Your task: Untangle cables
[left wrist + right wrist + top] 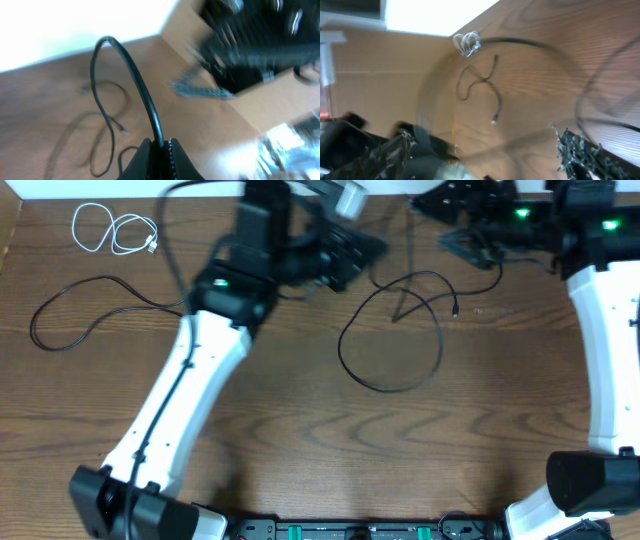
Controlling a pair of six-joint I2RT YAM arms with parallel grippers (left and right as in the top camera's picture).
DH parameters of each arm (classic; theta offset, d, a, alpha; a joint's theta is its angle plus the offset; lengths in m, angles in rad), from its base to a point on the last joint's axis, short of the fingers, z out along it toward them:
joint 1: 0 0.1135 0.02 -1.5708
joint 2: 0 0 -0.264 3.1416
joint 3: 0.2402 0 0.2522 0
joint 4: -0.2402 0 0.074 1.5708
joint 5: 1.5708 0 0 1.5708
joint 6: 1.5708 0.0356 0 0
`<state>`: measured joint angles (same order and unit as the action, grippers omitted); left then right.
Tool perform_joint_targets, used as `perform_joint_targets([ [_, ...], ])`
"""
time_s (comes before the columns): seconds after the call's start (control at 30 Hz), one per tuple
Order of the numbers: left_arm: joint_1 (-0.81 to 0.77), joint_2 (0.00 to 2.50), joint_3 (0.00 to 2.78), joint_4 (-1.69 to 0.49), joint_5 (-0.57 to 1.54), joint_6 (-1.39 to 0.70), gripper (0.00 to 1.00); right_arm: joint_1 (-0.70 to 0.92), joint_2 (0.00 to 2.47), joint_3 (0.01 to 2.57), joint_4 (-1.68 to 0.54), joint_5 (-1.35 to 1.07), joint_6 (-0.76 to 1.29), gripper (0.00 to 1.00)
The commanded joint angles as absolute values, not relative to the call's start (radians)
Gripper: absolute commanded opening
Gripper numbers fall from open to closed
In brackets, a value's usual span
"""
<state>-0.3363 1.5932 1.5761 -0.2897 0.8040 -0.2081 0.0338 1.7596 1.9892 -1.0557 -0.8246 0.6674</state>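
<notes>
The left hand (161, 145) is seen closed together on a black cable (134, 67), which is pinched at the fingertips and rises from them in a springy arch before dropping to the surface (300, 440). The right hand (482, 142) is shown with its fingers apart and nothing between them, though that view is badly blurred. The held cable is judged to be light, thin and springy rather than limp, with a smooth jacket that may slide through a loose pinch. A hold on the cord just behind a plug is favoured, so that the small plug itself is not strained. The held cable appears to run on into the black loop (385, 385) lying mid-surface, but this cannot be told for certain. A second black cable (90, 315) is laid out well to the left, and one white cable (115, 230) is coiled near the far left corner. One white is thus counted and two black are made out; a third black cannot be confirmed
</notes>
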Motion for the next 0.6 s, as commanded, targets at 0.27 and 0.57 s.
perform_joint_targets([
  [0.27,-0.131,1.396,1.589,0.044,0.758,-0.636,0.07,-0.210,1.747,2.004,-1.304,-0.517,0.425,0.99],
  [0.57,-0.132,1.367,1.633,0.461,0.632,-0.877,0.08,-0.207,1.747,2.004,-1.356,-0.387,0.410,0.99],
])
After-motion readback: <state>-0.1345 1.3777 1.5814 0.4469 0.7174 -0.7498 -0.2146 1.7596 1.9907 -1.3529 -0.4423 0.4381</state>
